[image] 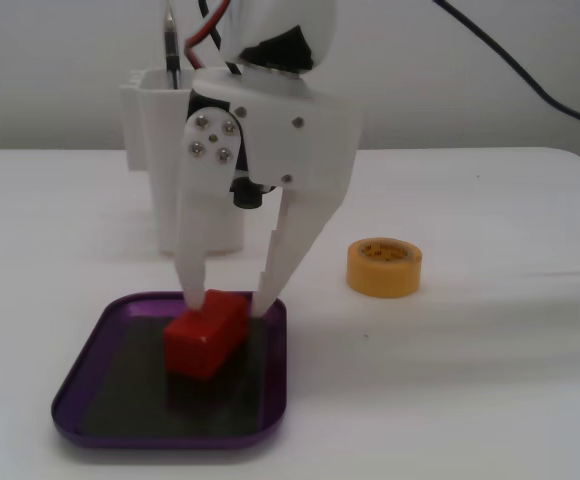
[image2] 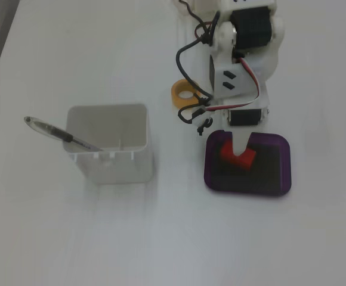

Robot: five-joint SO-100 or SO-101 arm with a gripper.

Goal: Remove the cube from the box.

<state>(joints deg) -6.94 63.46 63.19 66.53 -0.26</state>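
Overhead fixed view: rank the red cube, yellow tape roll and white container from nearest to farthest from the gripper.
1. Red cube: just under the fingertips of the gripper, in the purple tray.
2. Yellow tape roll: above and left of the gripper, beside the arm.
3. White container: far left, holding a pen.

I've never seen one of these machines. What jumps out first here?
A bright red cube sits in a shallow purple box on the white table, with the white pincer reaching down, its fingertips just over the cube. Nearby are a yellow tape roll and a tall white container with a pen sticking out.
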